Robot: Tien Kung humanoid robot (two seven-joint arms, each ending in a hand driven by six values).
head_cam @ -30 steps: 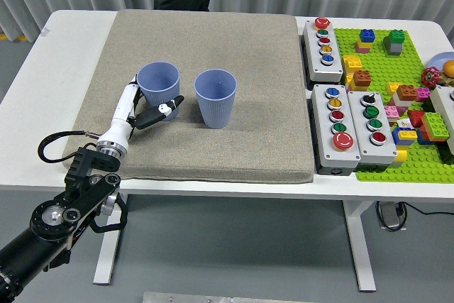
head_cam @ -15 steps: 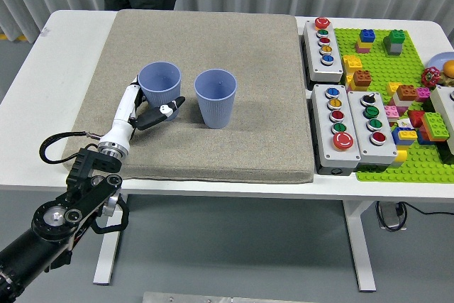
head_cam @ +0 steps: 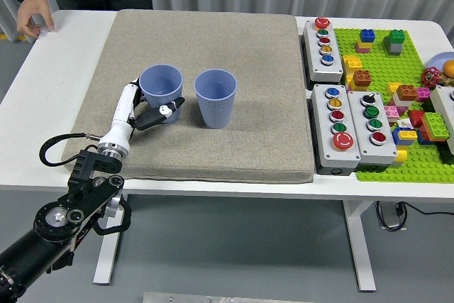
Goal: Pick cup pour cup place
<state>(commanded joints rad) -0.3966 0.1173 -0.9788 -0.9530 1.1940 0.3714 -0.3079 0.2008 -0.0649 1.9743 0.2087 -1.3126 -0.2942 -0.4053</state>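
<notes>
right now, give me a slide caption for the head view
Left hand wraps the left blue cup on the grey mat, second blue cup beside it.

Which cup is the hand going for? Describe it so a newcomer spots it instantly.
Find the grey mat covering the white table's left part. Two blue cups stand side by side there; it is the left cup, the one with the left hand around its base, unlike the free-standing right cup.

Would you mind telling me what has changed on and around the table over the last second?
The person at the far side moved left along the table, and a hand now rests on the far left corner. The left hand stays wrapped around the left cup, barely shifted. The right cup, the grey mat and the button boxes are unchanged.
</notes>
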